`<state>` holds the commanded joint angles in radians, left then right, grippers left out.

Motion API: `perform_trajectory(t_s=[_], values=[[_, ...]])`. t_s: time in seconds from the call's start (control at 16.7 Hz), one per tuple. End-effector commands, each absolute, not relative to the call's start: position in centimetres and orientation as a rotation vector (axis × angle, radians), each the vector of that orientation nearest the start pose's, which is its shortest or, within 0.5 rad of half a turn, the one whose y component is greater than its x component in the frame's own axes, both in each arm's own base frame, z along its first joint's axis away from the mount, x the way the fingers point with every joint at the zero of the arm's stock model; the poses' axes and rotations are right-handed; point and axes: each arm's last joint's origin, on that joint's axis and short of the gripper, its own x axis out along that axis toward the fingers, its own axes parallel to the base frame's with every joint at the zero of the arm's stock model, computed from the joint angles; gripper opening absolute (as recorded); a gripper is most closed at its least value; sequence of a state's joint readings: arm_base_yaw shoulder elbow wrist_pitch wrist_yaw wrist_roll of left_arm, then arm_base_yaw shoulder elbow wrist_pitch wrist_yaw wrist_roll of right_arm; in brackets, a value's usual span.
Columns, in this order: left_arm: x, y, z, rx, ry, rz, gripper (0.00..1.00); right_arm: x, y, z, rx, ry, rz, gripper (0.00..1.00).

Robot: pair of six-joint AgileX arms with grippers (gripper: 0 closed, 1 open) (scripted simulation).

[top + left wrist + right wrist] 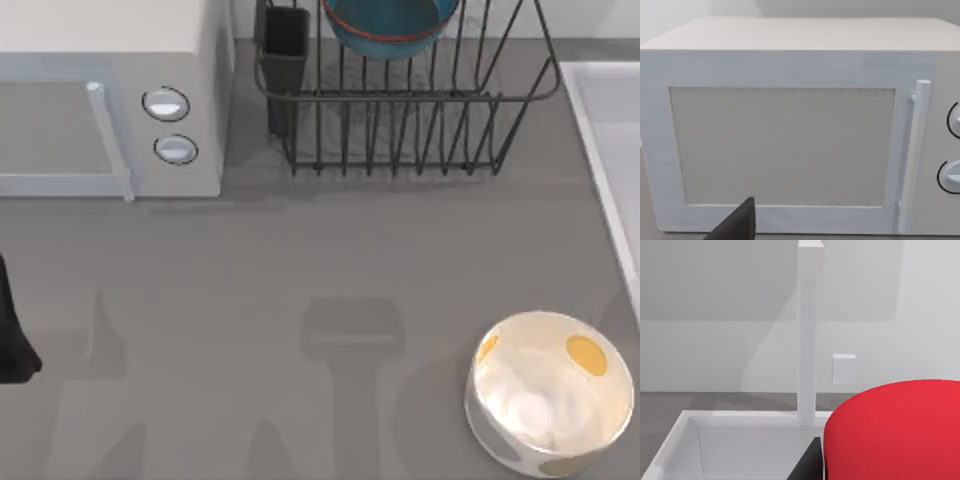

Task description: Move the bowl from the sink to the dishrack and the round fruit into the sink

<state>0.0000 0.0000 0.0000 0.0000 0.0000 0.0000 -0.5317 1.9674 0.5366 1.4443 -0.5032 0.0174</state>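
Observation:
The teal-blue bowl [388,28] with its orange-red band leans among the tines of the dark wire dishrack [400,120] at the back of the table, next to the black cutlery cup [285,45]. The sink [590,140] lies along the right edge. In the right wrist view the round fruit [895,430], bright red and smooth, looms close above the sink basin [740,450]. My right gripper [880,475] is shut on it, and one dark finger [807,462] shows beside it. My left gripper [735,225] is parked at the far left, facing the microwave.
A white microwave [110,100] stands at the back left, with its door handle [914,150] and two knobs. A glossy white bowl with orange spots [548,398] sits at the front right. A white tap post [807,340] rises behind the sink. My left arm [12,340] shows at the left edge.

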Motion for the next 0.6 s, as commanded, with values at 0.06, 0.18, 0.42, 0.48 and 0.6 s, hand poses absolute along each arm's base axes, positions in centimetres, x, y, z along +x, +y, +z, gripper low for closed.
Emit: perform_trajectory(t_s=[0.06,0.18,0.42,0.48,0.6], values=[[10.6,-0.1,16.0,0.000,0.000,0.000,1.00,27.8,-14.4,9.8,-0.004,-0.008,-0.007,0.00],[10.6,-0.1,16.0,0.000,0.000,0.000,1.00,27.3,-14.1,7.8,-0.004,-0.009,-0.008,0.00],[10.6,-0.1,16.0,0.000,0.000,0.000,1.00,26.7,-13.6,5.9,0.000,0.000,-0.010,0.00],[10.6,-0.1,16.0,0.000,0.000,0.000,1.00,26.7,-13.6,5.9,0.000,0.000,-0.010,0.00],[10.6,-0.1,16.0,0.000,0.000,0.000,1.00,26.7,-13.6,5.9,0.000,0.000,-0.010,0.00]])
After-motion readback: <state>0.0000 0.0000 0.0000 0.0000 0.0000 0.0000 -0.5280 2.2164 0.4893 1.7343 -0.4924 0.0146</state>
